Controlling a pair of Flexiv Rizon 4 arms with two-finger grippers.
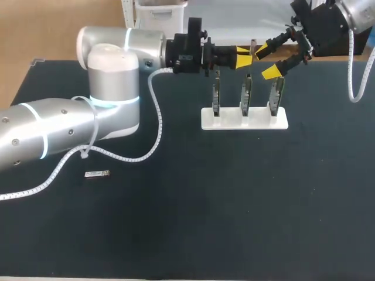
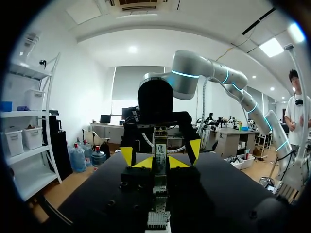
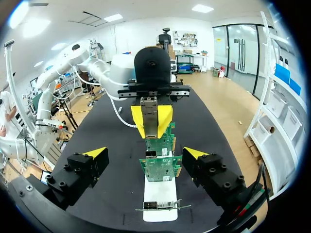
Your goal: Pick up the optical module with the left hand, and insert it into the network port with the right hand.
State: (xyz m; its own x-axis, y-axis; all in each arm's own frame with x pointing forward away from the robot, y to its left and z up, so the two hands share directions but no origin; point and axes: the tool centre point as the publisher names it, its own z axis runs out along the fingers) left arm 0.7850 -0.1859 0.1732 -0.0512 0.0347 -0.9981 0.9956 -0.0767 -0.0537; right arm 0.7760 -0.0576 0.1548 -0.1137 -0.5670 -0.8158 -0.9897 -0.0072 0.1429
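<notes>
The pick-up is judged complete. A small silver optical module (image 1: 252, 48) is held upright, clear of the black-topped table (image 1: 234, 222) and above its far edge. It is clamped between the yellow-tipped fingers of the left gripper (image 1: 244, 57). The handover and the insertion are not yet done.

The left arm is stretched level from the left side across the far part of the table. Its gripper is pointed at the right gripper (image 1: 267, 61), which faces it from the far right corner. The right gripper's fingers are spread wide, and the module is seen just ahead of them, untouched by them.

Just beneath, three upright green circuit cards (image 1: 246, 93) are seated in a white slotted base (image 1: 244, 120); their ports are taken to be the target. A second small silver module (image 1: 96, 174) lies flat near the left edge.
</notes>
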